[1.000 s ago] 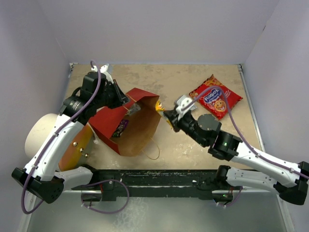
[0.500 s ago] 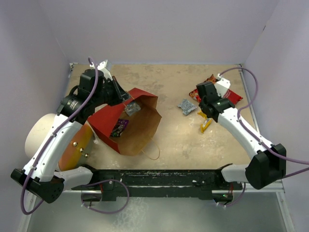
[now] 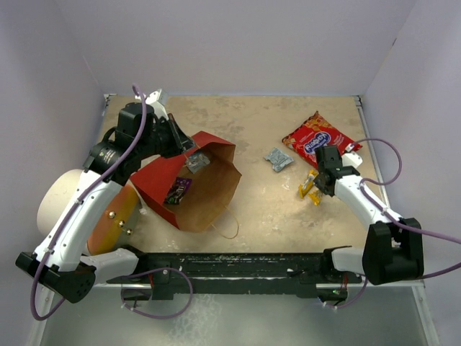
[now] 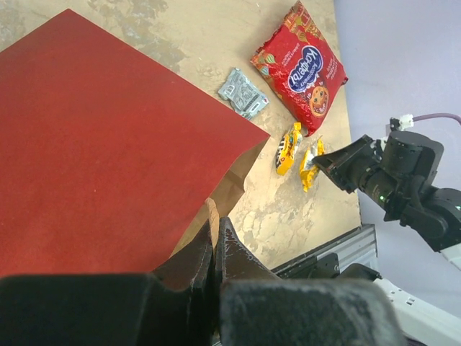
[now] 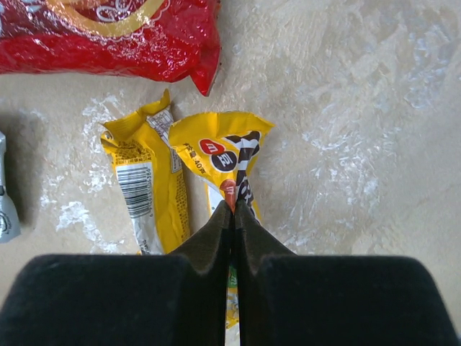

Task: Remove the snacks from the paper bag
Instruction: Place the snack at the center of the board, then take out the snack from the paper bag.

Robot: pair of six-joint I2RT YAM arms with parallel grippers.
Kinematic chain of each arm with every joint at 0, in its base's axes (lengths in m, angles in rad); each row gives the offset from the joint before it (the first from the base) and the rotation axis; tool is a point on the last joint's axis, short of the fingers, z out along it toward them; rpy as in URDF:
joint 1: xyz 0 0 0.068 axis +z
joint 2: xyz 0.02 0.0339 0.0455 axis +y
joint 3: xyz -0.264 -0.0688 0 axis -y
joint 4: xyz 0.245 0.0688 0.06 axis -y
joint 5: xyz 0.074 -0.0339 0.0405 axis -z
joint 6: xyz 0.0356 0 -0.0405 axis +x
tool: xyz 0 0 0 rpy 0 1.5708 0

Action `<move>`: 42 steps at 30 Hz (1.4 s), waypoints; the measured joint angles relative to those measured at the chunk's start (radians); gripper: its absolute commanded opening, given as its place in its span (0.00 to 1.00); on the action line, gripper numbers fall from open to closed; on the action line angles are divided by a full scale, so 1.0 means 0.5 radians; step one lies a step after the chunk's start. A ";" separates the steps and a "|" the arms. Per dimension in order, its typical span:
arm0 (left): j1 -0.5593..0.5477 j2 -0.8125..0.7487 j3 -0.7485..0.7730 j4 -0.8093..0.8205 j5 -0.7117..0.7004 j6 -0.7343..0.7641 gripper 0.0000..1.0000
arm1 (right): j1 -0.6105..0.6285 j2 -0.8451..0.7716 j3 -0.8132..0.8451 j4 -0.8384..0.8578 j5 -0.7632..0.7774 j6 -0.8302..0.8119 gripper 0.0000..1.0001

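The paper bag [image 3: 205,191] lies on its side at the left, mouth facing right, red face up [image 4: 94,144]. A purple packet [image 3: 178,189] and a silver-grey one [image 3: 196,163] lie inside it. My left gripper [image 4: 214,223] is shut on the bag's upper string handle. My right gripper [image 5: 233,207] is shut on a yellow-orange packet [image 5: 227,155] low over the table, beside a second yellow packet [image 5: 148,191]. Both show in the top view [image 3: 311,187]. The red cookie bag [image 3: 320,142] and another silver-grey packet [image 3: 277,158] lie on the table.
A white cylinder [image 3: 61,202] with an orange end [image 3: 115,220] lies at the left beside the paper bag. The bag's other string handle [image 3: 229,223] loops toward the near rail [image 3: 238,263]. Walls close in on the table at the left, back and right.
My right arm has swung from the bag's mouth to the right side, carrying a yellow packet down beside the other one. The left arm and bag have stayed put.
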 measured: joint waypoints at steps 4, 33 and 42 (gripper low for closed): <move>0.000 -0.002 0.000 -0.005 0.020 0.000 0.01 | -0.023 0.030 -0.112 0.206 -0.034 -0.087 0.10; 0.002 -0.049 -0.016 -0.070 0.027 -0.002 0.01 | 0.938 -0.612 -0.230 1.412 -1.864 -1.875 0.70; 0.002 -0.049 -0.016 -0.146 0.030 -0.002 0.00 | 1.540 -0.124 -0.034 1.404 -2.068 -3.209 0.66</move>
